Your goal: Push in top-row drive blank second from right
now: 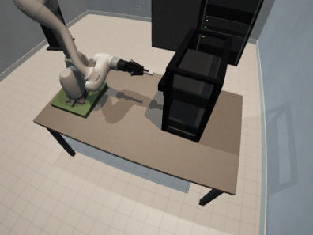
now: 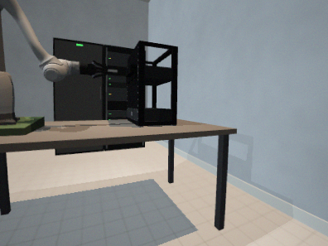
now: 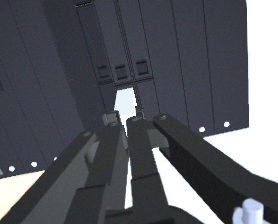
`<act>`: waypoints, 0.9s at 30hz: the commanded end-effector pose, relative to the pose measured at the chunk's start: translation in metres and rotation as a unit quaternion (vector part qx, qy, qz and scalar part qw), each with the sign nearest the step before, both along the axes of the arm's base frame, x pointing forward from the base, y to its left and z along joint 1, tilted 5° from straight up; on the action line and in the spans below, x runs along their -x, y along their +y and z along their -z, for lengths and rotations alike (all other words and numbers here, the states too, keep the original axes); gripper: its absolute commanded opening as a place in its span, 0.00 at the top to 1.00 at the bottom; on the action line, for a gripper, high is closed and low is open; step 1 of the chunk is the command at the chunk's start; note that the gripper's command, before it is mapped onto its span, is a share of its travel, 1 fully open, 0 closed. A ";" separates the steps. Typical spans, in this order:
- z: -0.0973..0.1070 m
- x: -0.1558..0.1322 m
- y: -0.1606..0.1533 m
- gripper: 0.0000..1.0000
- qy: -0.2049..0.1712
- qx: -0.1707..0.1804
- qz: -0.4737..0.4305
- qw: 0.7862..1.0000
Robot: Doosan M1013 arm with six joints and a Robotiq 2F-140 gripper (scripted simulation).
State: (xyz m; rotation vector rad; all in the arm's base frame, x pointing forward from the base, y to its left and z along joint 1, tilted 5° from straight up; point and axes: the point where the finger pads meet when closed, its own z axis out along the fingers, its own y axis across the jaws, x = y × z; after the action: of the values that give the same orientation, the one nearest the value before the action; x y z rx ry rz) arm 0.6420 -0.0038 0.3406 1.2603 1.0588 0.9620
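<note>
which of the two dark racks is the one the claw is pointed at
The open-frame rack standing on the table; the shut claw points at its front face. The taller cabinet stands on the floor behind the table.

A long rectangular table with a tan-brown top (image 1: 130, 142) and dark legs stands on pale floor tiles. On it rest a flat green base plate (image 1: 94, 105) (at the arm's end) and a tall black open-framed rack (image 1: 171, 87), well apart.
</note>
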 end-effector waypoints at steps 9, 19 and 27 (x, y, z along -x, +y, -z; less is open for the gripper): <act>-0.016 -0.039 0.038 1.00 0.002 0.000 0.001 1.000; -0.019 -0.050 0.045 1.00 0.002 0.000 0.001 1.000; -0.019 -0.080 0.037 1.00 0.002 0.000 0.001 1.000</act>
State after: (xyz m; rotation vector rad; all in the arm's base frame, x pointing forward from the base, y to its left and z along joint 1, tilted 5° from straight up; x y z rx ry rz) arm 0.7082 0.0352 0.3603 1.2643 1.0568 0.9569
